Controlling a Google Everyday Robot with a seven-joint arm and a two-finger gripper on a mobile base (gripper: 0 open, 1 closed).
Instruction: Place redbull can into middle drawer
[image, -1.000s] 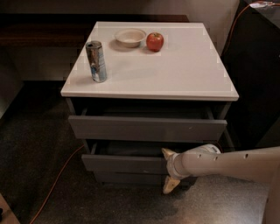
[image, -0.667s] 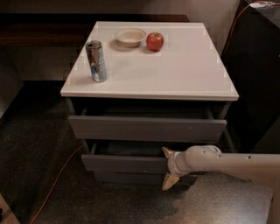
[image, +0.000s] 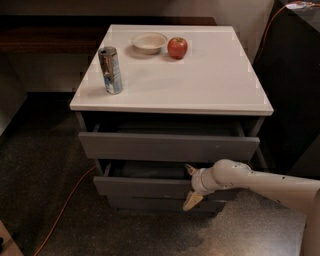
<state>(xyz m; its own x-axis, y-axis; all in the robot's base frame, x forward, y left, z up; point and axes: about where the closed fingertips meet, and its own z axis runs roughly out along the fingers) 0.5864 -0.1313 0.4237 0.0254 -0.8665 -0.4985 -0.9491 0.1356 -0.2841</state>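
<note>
The upright can (image: 110, 70) on the surface (image: 210, 80) is found up and left of the end effector (image: 190, 185), spread wide at the middle drawer (image: 145, 187).

gripper (image: 187, 187) at middle drawer (image: 145, 187) front, arm (image: 280, 185) cut by edge; interior shadowed

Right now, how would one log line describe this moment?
hand: open, straddling dark grey middle drawer front | drawer: slightly pulled out | slim silver-and-blue redbull can: upright on white cabinet top, untouched
</note>
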